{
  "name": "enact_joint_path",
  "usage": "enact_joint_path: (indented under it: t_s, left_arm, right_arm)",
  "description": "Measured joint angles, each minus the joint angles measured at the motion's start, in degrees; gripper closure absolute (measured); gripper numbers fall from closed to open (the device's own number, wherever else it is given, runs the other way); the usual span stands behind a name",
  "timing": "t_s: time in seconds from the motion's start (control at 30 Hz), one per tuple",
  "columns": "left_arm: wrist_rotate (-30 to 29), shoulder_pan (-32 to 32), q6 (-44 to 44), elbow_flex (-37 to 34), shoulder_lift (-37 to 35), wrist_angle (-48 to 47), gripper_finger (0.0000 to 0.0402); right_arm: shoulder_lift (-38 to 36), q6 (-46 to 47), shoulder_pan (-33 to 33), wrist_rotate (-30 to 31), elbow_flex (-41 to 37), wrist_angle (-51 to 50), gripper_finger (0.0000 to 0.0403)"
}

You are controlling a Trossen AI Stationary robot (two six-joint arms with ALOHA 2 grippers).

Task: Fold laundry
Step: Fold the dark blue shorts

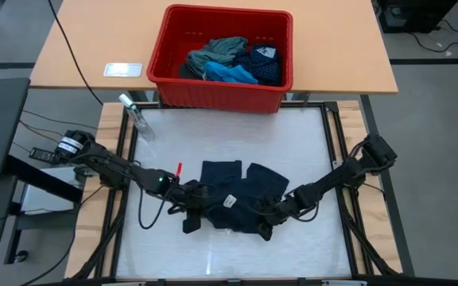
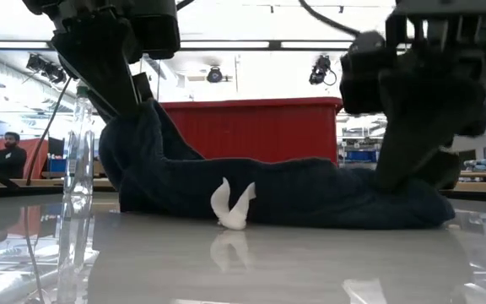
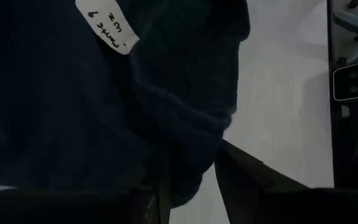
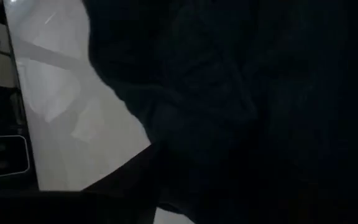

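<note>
Both arms reach low and inward from opposite sides. Left gripper [image 1: 191, 208] is clamped on the dark navy garment [image 1: 241, 195]; right gripper [image 1: 270, 214] presses into it.

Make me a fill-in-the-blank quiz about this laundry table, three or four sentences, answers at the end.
1. The dark navy garment lies on the ____ table.
2. The bin holding the other clothes is ____ in colour.
3. The left tool is at the garment's ____ side in the high view.
4. A white ____ with handwriting is attached to the garment.

Missing words: white; red; left; tag
</note>
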Motion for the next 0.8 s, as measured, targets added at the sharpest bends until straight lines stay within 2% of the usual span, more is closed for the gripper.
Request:
enact_joint_path:
  t_s: [0.07, 0.13, 0.23, 0.27, 0.33, 0.5, 0.57, 0.6, 0.73, 0.8]
  left_arm:
    - [0.0, 0.0, -0.02, 0.0, 0.0, -0.04, 0.0288]
    - [0.0, 0.0, -0.43, 0.0, 0.0, -0.08, 0.0296]
    - [0.0, 0.0, -2.54, 0.0, 0.0, -0.05, 0.0336]
    - [0.0, 0.01, -3.35, -0.02, 0.0, 0.02, 0.0357]
    - [0.02, 0.18, -5.8, 0.0, -0.09, 0.43, 0.0386]
    - [1.28, 0.36, -10.51, 1.8, -2.81, 0.23, 0.0392]
    - [1.29, -0.01, -12.0, 3.3, -5.29, -0.08, 0.0394]
    - [1.34, -0.32, -12.78, 4.29, -6.66, -0.11, 0.0395]
    - [3.26, -2.75, -13.4, 9.08, -13.25, -0.02, 0.0396]
    - [4.28, -4.22, -13.49, 11.68, -15.98, 0.05, 0.0396]
  right_arm:
    - [0.36, -0.1, 0.01, 0.19, 0.0, 1.65, 0.0232]
    - [0.22, -0.02, -0.07, 0.4, 0.0, 2.7, 0.0277]
    - [-2.41, 0.24, -0.33, 1.08, -0.02, 2.96, 0.0369]
    - [-3.94, -0.01, -0.31, 1.98, -0.02, 2.95, 0.0381]
    - [-7.28, 0.8, -0.26, 4.99, -0.02, 2.23, 0.0383]
    - [-18.68, 1.18, 0.44, 14.97, 0.0, -2.48, 0.0387]
    - [-23.18, 0.99, 0.98, 17.2, 0.0, -4.44, 0.0387]
    - [-25.22, 0.44, 1.07, 16.26, 0.0, -4.84, 0.0387]
    - [-32.74, -1.16, 1.85, 3.11, 0.0, -1.69, 0.0387]
    - [-35.85, -1.05, 3.46, 1.74, 0.0, 2.33, 0.0387]
